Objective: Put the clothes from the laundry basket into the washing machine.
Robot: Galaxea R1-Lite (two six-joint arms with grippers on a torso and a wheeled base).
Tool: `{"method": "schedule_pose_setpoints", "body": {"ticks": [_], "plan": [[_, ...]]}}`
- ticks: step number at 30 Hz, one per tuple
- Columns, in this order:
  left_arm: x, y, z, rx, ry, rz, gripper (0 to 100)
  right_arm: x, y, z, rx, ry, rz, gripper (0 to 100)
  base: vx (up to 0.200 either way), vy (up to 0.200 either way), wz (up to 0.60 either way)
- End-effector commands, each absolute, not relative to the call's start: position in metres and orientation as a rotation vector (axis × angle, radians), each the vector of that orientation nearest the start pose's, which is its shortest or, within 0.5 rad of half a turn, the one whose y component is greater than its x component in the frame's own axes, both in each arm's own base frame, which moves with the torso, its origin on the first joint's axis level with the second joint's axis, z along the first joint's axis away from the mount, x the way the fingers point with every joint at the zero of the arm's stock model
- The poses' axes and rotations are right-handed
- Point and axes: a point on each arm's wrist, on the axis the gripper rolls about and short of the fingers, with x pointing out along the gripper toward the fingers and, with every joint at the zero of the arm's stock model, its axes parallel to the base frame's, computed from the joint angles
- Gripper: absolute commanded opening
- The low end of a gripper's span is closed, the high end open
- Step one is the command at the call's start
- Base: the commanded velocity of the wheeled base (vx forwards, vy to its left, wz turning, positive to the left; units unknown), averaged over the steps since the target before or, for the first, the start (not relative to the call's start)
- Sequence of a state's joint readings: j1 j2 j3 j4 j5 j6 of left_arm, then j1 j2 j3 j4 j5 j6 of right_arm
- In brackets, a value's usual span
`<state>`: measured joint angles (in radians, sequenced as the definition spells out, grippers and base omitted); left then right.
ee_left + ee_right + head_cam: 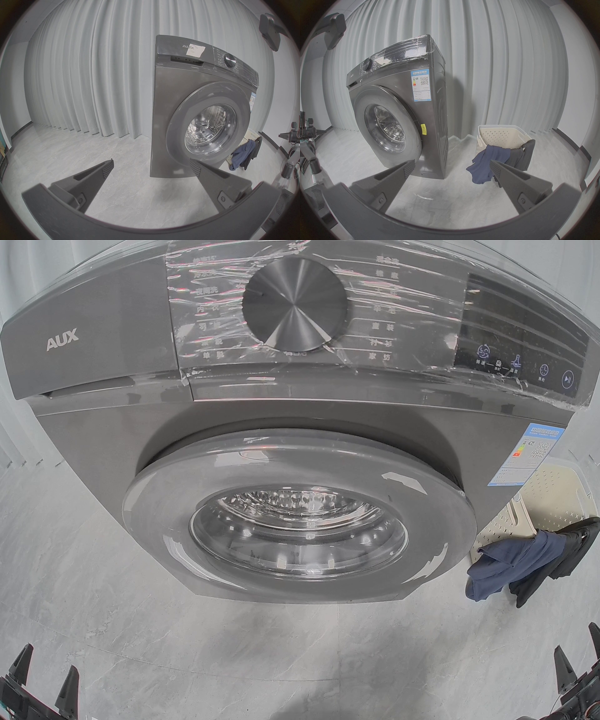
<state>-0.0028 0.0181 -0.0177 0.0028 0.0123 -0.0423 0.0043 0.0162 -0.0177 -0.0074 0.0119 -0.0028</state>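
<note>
Head view: the washing machine fills the front, its round door shut over the drum; the laundry basket stands on the floor just beside the machine, on the robot's right; a blue garment and a dark garment hang over its near rim, the blue one drooping towards the floor. The left gripper and right gripper sit low at the corners, both empty and well apart from everything.

Left wrist view: the left gripper's fingers are spread wide with nothing between them; beyond them stands the machine with its closed door.

Right wrist view: the right gripper is likewise spread and empty; the basket and both garments lie beyond it, nearer to this arm than to the other.

Judgement: nothing is loaded yet, and the shut door is the chief obstacle; it probably has to be swung open before any garment goes in. I cannot make out a handle or which side is hinged. The right arm looks better placed for the clothes; pinching the bunched fold at the rim, not a trailing end, should keep cloth from dragging or tipping the light basket.

Around: a pleated curtain hangs behind; loose plastic film covers the control panel.
</note>
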Motion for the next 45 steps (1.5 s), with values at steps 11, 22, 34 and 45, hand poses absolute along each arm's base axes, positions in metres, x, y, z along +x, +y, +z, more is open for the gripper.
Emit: {"method": "schedule_pose_setpoints", "body": {"ticks": [11,22,34,45], "plan": [[-0.0227,0.0004,0.0761,-0.043,0.004,0.011,100,-0.0228,0.0002,0.0763,-0.003,-0.008,0.017,100,0.0,0.109,0.0],[-0.0228,0.0004,0.0765,-0.043,0.003,0.011,100,-0.0228,0.0002,0.0763,-0.003,-0.008,0.017,100,0.0,0.0,0.0],[-0.0227,0.0003,0.0761,-0.041,0.004,0.009,100,-0.0228,0.0001,0.0763,-0.002,-0.008,0.015,100,0.0,-0.05,0.0],[-0.0227,0.0003,0.0761,-0.038,0.004,0.011,100,-0.0228,0.0002,0.0763,-0.005,-0.008,0.015,100,0.0,-0.018,0.0]]}}
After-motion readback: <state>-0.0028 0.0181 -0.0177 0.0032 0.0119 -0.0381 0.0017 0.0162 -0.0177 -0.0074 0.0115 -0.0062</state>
